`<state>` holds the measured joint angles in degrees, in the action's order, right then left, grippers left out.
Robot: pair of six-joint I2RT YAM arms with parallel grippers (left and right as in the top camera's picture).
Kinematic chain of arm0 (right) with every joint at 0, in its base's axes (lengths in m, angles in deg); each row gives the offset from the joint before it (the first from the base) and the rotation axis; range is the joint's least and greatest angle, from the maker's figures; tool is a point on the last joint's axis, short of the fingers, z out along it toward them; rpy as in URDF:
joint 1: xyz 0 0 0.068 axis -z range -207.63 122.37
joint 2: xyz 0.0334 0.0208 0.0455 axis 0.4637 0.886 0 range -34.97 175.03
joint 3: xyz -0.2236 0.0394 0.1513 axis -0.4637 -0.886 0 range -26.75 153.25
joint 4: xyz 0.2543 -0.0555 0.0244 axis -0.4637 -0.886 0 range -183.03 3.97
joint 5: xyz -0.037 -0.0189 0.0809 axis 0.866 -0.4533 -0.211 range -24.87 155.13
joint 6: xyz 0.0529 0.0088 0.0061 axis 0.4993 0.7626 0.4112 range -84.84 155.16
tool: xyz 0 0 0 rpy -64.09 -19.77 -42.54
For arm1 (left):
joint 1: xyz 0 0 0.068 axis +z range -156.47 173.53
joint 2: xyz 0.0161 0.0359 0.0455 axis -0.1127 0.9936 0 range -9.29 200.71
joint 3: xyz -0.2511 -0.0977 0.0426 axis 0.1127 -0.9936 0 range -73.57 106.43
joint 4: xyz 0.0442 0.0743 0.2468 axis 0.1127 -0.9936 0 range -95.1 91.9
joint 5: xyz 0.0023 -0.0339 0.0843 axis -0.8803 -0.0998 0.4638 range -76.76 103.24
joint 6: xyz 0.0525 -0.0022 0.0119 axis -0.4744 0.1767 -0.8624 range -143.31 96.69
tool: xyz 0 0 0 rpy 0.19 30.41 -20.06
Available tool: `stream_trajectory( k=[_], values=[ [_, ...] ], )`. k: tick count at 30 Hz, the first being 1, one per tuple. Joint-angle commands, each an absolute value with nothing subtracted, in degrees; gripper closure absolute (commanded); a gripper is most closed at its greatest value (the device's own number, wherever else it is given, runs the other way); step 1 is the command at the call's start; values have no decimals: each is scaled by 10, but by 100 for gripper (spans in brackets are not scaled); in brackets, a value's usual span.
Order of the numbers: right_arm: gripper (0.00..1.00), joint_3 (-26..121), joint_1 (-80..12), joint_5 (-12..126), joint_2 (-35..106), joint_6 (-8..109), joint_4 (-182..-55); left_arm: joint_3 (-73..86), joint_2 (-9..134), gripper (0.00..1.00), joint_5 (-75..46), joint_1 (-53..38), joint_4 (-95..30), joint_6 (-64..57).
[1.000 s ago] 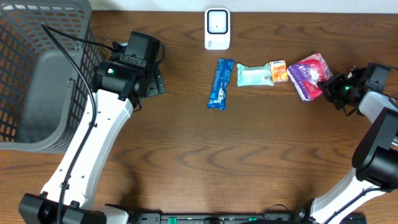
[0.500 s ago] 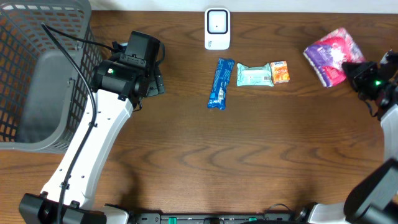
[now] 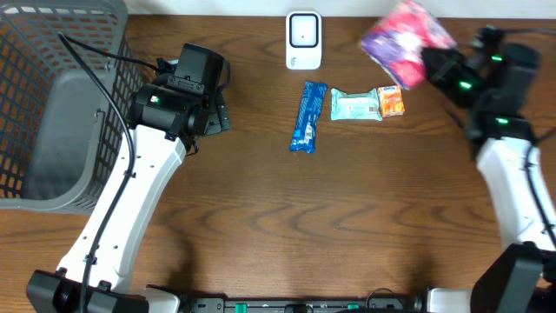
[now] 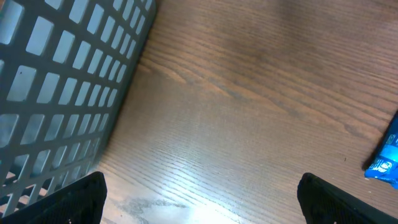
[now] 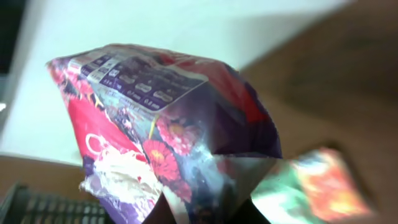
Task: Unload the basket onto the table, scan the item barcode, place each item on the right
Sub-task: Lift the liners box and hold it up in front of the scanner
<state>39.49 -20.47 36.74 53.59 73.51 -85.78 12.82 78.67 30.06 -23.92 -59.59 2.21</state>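
Clamping the right tool [image 3: 432, 63] on the purple floral packet [image 3: 407, 39] and holding it up off the table [image 4: 249, 112] at the far side, right of the white scanner [image 3: 303, 40]. Hanging the left tool [image 4: 214, 202] wide open beside the grey basket [image 3: 52, 87], gripping nothing, with the blue wrapper [image 3: 308, 116], teal pack [image 3: 356, 105] and orange pack [image 3: 391, 100] lying in a row just near of the scanner.

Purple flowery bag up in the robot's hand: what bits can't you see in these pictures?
- Any barcode on the purple bag: in the right wrist view the print is blurred and too small to read.
- Right gripper: its fingertips are hidden by the bag in the right wrist view.
- Blue packet: cut off by the right edge of the left wrist view.
- Left gripper: only two finger corners show at the bottom edge.
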Motion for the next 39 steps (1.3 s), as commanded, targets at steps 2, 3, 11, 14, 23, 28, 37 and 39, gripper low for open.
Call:
stream_trajectory(
  k=[2, 3, 11, 14, 23, 28, 37, 39],
  values=[
    [99, 400, -304, 533, 539, 803, -772, 129, 788, 2, 304, -238, -597, 27],
    [99, 401, -320, 556, 541, 808, -756, 129, 788, 2, 304, -238, -598, 27],
    [99, 540, -389, 582, 679, 873, -722, 129, 788, 2, 304, -238, -598, 27],
    [99, 657, -391, 518, 775, 913, -748, 129, 788, 2, 304, -238, -597, 27],
    [99, 890, -402, 412, 982, 1025, -848, 129, 788, 2, 304, -238, -597, 27],
    [99, 889, -411, 439, 992, 1033, -926, 129, 788, 2, 304, -238, -597, 27],
    [99, 887, -411, 468, 992, 976, -1004, 129, 788, 2, 304, -238, -598, 27],
    [99, 887, -411, 468, 992, 976, -1004, 129, 788, 2, 304, -238, -598, 27]
  ],
)
